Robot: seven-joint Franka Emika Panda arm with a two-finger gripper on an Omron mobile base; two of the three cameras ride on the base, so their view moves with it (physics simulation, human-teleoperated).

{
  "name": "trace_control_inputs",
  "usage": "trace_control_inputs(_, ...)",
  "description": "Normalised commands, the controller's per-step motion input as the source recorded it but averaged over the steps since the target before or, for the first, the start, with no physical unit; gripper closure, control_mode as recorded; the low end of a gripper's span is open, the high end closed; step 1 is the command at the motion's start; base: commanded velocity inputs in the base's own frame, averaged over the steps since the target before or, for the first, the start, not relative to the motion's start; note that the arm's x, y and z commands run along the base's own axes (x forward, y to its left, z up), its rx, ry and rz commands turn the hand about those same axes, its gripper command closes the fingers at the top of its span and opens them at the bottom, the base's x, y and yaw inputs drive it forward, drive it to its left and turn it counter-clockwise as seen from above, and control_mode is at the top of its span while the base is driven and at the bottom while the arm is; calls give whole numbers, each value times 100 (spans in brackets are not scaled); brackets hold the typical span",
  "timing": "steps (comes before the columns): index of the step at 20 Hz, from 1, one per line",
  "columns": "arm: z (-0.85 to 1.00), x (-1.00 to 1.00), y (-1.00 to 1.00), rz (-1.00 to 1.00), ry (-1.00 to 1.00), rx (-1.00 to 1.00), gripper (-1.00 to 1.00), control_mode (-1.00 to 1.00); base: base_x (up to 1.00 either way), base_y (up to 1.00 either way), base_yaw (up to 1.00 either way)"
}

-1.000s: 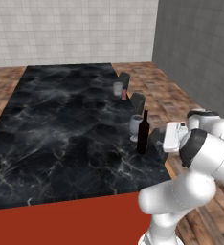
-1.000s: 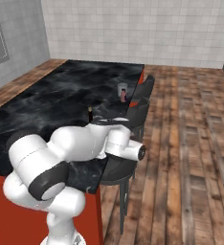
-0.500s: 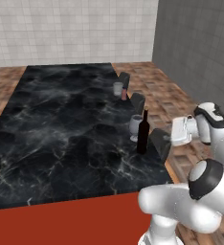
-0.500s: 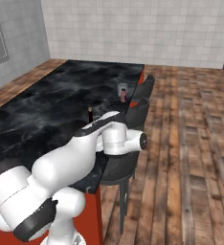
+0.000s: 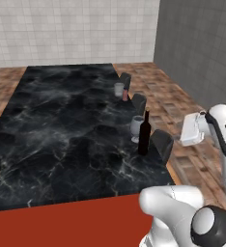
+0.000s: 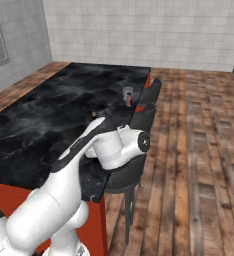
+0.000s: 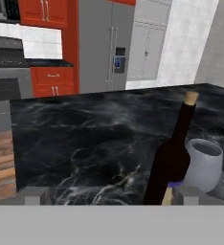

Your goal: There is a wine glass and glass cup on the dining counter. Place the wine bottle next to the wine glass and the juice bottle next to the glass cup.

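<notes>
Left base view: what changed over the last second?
The arm swung its hand away to the right, off the dining counter; the gripper now hangs beyond the edge, jaws open, holding nothing. Wine bottle, wine glass, glass cup and juice bottle stayed put.

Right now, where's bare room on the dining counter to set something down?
The dining counter is bare marble across its whole left and middle. The crowding is along the right edge: the wine bottle beside the wine glass, and farther back the glass cup with the juice bottle, chairs alongside.
</notes>
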Motion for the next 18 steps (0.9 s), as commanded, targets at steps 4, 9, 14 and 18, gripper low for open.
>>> trace_control_inputs(4, 45, -47, 5, -17, 3, -10, -100, -100, 0, 0, 0)
trace_control_inputs(9, 40, -54, 1, -16, 3, -8, -100, -100, 0, 0, 0)
trace_control_inputs(14, 37, -59, 3, -15, 8, -1, -100, -100, 0, 0, 0)
trace_control_inputs(18, 37, -60, 4, -15, 9, 0, -100, -100, 0, 0, 0)
